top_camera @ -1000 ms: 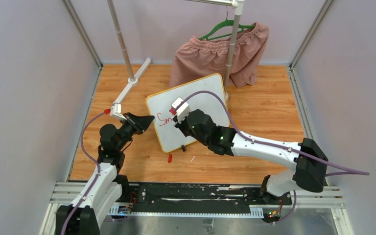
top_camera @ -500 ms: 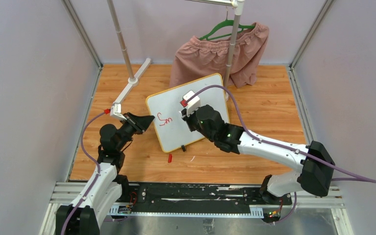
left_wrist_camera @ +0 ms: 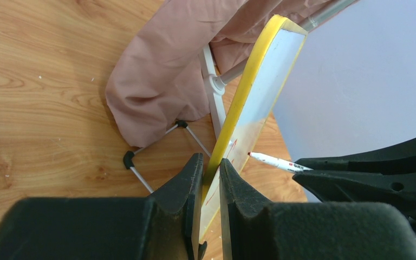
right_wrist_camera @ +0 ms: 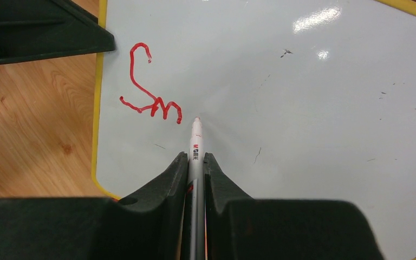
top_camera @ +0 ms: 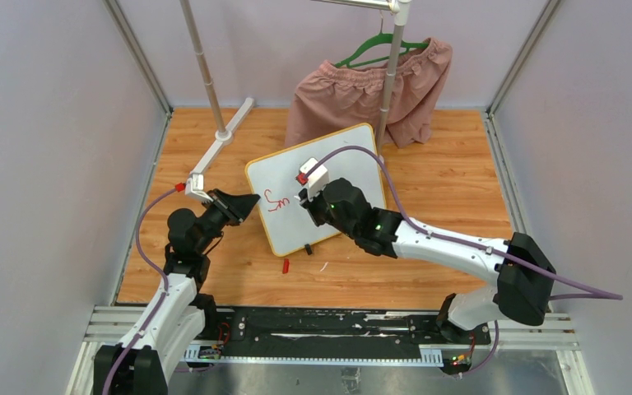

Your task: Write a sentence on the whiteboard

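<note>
I work on a wood-grain table [top_camera: 453, 189] closed in by plain pale walls, with metal posts in the corners. At the left, the white foot of a clothes rack [top_camera: 234, 123] lies slantwise across the boards. My left gripper [left_wrist_camera: 211, 168] has its 2 black fingers pressed onto the yellow rim of the whiteboard [top_camera: 346, 164], pinching its left edge and holding it tilted up off the table. The board is in the middle of the table: 1 smooth, glossy white rectangle with rounded corners and 1 small black clip foot [top_camera: 308, 248] showing on its near edge.

On its left part is the sentence [right_wrist_camera: 151, 103], only a few looping red cursive strokes near the rim. Just right of the last stroke is the tip of 1 slim white marker [right_wrist_camera: 196, 143]; from my left wrist it seems to meet the board. My right gripper [right_wrist_camera: 196, 160] is clamped on the marker's barrel, 1 finger on each side. On the table just in front of the board lies 1 small red cap [top_camera: 285, 265].

Behind the board, 1 pair of soft, gathered pink shorts [top_camera: 362, 95] hangs on 1 green hanger [top_camera: 370, 51] beside 1 of the rack's 2 grey poles [top_camera: 388, 90].
</note>
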You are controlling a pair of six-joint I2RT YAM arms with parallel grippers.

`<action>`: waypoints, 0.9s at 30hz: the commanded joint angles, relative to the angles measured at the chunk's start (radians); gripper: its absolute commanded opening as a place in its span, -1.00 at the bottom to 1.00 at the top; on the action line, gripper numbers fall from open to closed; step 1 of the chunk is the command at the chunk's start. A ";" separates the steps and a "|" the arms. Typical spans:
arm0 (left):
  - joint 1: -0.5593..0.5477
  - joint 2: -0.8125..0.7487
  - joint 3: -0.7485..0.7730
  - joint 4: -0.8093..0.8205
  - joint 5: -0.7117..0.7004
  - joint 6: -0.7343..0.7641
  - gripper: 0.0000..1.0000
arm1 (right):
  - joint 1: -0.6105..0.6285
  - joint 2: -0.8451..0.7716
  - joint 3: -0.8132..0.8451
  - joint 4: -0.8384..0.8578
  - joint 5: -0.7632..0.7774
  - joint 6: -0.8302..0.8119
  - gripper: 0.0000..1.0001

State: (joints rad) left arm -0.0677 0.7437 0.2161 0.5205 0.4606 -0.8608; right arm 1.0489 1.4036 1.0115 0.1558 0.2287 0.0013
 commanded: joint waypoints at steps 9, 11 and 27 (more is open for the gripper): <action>0.002 -0.013 -0.009 0.013 0.020 -0.004 -1.00 | 0.002 0.028 0.019 0.002 -0.021 0.007 -1.00; 0.003 -0.013 -0.009 0.013 0.020 -0.004 -1.00 | 0.002 0.030 0.022 0.003 -0.016 0.008 -1.00; 0.003 -0.016 -0.012 0.013 0.020 -0.006 -1.00 | 0.002 0.022 0.021 0.046 -0.002 0.009 -1.00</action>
State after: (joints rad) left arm -0.0677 0.7414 0.2161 0.5205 0.4614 -0.8612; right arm 1.0489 1.4284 1.0119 0.1654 0.2096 0.0032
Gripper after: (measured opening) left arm 0.194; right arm 0.183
